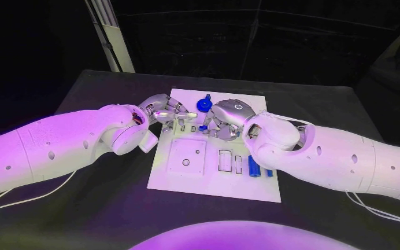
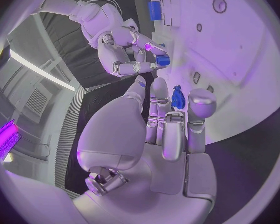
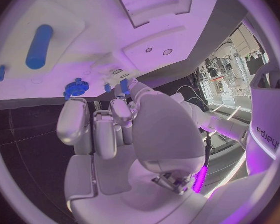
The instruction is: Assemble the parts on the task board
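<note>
Board (image 1: 188, 177): flat white plate | gear (image 1: 204, 104): blue, toothed | left hand (image 1: 167, 113): closed | right hand (image 1: 218, 120): pinching small blue part (image 2: 163, 59)

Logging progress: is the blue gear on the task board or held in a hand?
On the task board: the blue gear sits near its far edge, no fingers around it.

I see violet light on both arms (image 1: 75, 140); white board (image 1: 250, 189) bright, room behind dark. Wrist pictures bend strongly at their rims.
</note>
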Robot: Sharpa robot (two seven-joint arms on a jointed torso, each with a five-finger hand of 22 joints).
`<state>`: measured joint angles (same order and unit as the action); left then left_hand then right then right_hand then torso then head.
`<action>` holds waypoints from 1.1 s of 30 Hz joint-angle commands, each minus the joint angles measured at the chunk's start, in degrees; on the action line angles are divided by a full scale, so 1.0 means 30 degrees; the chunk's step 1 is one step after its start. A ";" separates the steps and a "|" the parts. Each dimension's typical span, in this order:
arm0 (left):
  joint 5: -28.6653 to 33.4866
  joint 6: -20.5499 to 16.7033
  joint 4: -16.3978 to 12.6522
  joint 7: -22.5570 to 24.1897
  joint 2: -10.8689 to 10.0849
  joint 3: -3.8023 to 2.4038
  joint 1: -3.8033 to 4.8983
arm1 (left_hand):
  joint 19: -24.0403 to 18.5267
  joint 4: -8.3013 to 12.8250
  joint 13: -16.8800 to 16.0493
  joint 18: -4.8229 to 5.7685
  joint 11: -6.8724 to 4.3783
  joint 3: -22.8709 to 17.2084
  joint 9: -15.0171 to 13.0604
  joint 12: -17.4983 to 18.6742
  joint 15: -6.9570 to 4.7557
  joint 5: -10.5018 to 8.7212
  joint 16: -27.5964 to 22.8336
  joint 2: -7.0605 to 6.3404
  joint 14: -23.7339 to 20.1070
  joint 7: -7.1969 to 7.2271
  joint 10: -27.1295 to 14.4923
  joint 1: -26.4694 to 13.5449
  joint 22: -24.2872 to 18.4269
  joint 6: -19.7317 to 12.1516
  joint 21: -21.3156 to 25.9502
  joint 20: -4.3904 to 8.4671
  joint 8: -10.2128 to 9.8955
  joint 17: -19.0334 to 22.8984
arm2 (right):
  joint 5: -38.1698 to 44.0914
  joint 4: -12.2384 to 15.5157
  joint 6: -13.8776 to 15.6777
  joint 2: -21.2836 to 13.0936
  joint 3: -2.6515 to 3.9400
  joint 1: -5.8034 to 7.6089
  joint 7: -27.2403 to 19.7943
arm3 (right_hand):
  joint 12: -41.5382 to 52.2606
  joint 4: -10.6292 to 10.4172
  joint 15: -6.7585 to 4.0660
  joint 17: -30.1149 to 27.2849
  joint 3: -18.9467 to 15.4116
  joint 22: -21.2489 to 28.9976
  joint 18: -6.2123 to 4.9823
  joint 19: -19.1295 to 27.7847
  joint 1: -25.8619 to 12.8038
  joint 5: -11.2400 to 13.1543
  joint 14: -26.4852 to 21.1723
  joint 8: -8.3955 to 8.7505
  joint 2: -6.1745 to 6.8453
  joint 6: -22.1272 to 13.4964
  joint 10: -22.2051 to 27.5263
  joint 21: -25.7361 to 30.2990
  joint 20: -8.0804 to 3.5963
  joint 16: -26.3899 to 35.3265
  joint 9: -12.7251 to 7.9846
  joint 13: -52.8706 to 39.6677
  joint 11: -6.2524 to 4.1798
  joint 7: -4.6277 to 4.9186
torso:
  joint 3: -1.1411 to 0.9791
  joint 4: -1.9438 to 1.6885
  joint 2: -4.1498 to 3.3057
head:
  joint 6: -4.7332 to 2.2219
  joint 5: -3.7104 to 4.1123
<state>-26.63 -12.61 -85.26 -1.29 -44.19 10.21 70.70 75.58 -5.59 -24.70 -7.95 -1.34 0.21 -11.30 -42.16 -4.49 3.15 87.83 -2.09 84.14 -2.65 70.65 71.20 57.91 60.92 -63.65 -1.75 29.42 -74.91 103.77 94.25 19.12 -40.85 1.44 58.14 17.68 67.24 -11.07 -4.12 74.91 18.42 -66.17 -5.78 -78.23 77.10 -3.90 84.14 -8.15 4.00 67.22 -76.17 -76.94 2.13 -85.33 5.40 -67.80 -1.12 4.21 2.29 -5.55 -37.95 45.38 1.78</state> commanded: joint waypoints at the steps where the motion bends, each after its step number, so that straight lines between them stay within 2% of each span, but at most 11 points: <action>1: -0.0743 0.0817 0.0003 -0.0465 0.0098 -0.0004 0.0013 | 0.0131 0.0201 -0.0048 0.0246 -0.0056 -0.0085 -0.0044 -0.0132 -0.0134 0.0030 0.0104 -0.0076 0.1685 0.0055 0.0122 0.0296 0.0089 0.0107 -0.0154 0.0055 0.0144 -0.3801 | -0.0060 0.0110 0.0339 -0.0016 0.0014 0.0033 0.0107 | -0.0010 -0.0048 -0.0118 0.3029 -0.0088 -0.0027 0.0276 -0.0100 -0.0186 -0.0065 0.1496 -0.0133 -0.0061 0.0406 -0.0069 -0.0090 -0.0055 0.0066 0.0032 0.0030 0.0079 -0.0309 | 0.0006 -0.0023 -0.0018 | 0.0037 0.0005; 8: -0.0874 0.1127 0.0158 -0.0707 0.0348 0.0013 0.0007 | 0.0177 0.0426 -0.0081 0.0267 -0.0120 -0.0251 -0.0076 -0.0205 -0.0189 0.0035 0.0151 -0.0070 0.1704 0.0120 0.0135 0.0629 0.0192 0.0122 -0.0236 0.0112 0.0241 -0.3885 | -0.0061 0.0184 0.0616 -0.0046 0.0015 0.0031 0.0298 | 0.0004 -0.0049 -0.0118 0.3026 -0.0087 -0.0031 0.0277 -0.0102 -0.0189 -0.0072 0.1496 -0.0135 -0.0064 0.0408 -0.0078 -0.0092 -0.0056 0.0068 0.0032 0.0017 0.0078 -0.0310 | -0.0001 0.0003 -0.0019 | 0.0073 0.0000; 17: -0.0908 0.1248 0.0279 -0.0919 0.0573 0.0024 0.0001 | 0.0213 0.0510 -0.0097 0.0286 -0.0145 -0.0337 -0.0093 -0.0243 -0.0213 0.0036 0.0186 -0.0046 0.1718 0.0149 0.0146 0.0752 0.0279 0.0136 -0.0305 0.0136 0.0293 -0.3950 | -0.0048 0.0339 0.0816 -0.0086 0.0018 0.0031 0.0364 | 0.0034 -0.0051 -0.0120 0.3019 -0.0084 -0.0038 0.0278 -0.0106 -0.0195 -0.0087 0.1494 -0.0139 -0.0073 0.0411 -0.0098 -0.0096 -0.0058 0.0074 0.0033 -0.0013 0.0076 -0.0311 | 0.0005 -0.0042 -0.0018 | 0.0130 0.0052; 33: -0.0914 0.1084 0.0426 -0.1153 0.0679 0.0028 -0.0003 | 0.0220 0.0752 -0.0106 0.0292 -0.0214 -0.0725 -0.0111 -0.0284 -0.0272 0.0041 0.0208 0.0174 0.1723 0.0223 0.0117 0.1170 0.0328 0.0105 -0.0334 0.0199 0.0389 -0.3983 | 0.0154 0.0750 0.1269 -0.0304 0.0023 0.0029 0.0343 | -0.0028 -0.0043 -0.0126 0.3013 -0.0091 -0.0066 0.0284 -0.0122 -0.0216 -0.0169 0.1494 -0.0145 -0.0055 0.0405 -0.0071 -0.0111 -0.0067 0.0079 0.0034 0.0045 0.0072 -0.0312 | 0.0021 -0.0039 -0.0001 | 0.0192 0.0002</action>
<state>-29.01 -9.73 -84.00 -4.32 -42.24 10.32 70.64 76.01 -3.39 -24.97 -7.94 -1.74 -1.68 -11.57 -42.82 -4.92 3.15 88.27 -1.52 84.15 -2.44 71.06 74.19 58.85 61.12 -64.42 -1.32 30.32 -74.90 103.68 96.22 21.33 -41.73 1.46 58.13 18.66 67.23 -11.13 -4.11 74.91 18.36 -66.32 -5.77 -78.23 76.05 -4.21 84.15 -8.29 4.12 67.39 -76.16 -76.94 2.13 -85.33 5.47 -67.71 -1.11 3.98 2.32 -5.66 -37.96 45.91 1.83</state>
